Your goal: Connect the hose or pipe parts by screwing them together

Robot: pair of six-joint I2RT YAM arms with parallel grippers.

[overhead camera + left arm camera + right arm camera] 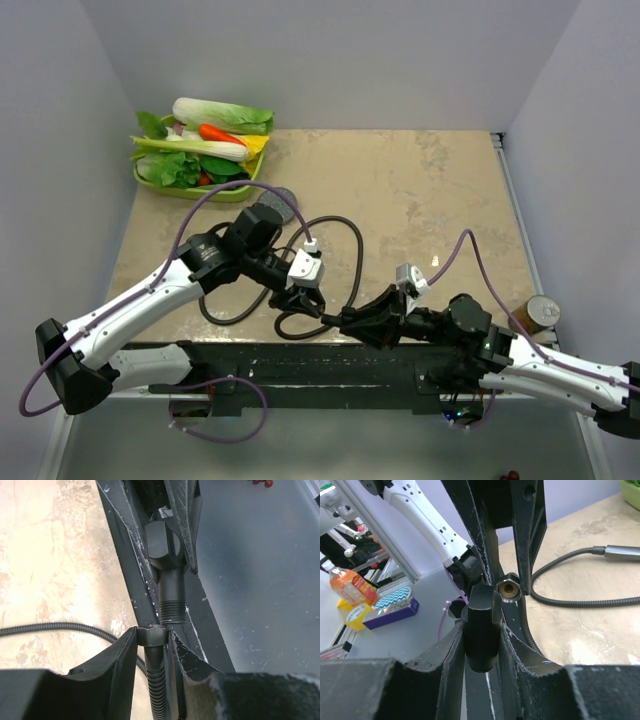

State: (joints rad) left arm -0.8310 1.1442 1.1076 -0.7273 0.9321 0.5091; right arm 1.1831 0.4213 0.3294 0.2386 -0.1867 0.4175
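My left gripper (pixel 306 300) (pixel 151 633) is shut on the hex end nut (pixel 151 636) of the dark ribbed hose (pixel 345 240). The hose runs down between the fingers and loops over the table. My right gripper (pixel 354 322) (pixel 481 626) is shut on a short dark pipe fitting (pixel 481 630) with a hex body and a threaded end (pixel 172 611). The two grippers meet tip to tip over the table's front edge. The thread's tip sits right at the nut's mouth, set slightly to one side. The nut's brass bore (pixel 509 587) faces the right wrist camera. A grey round piece (pixel 285 199) shows behind the left arm.
A green basket (pixel 150 184) of vegetables stands at the back left. A small can (pixel 543 312) sits at the right edge. Another hose end with a grey sleeve (pixel 620 553) lies on the table. The black front rail (pixel 330 365) runs under both grippers.
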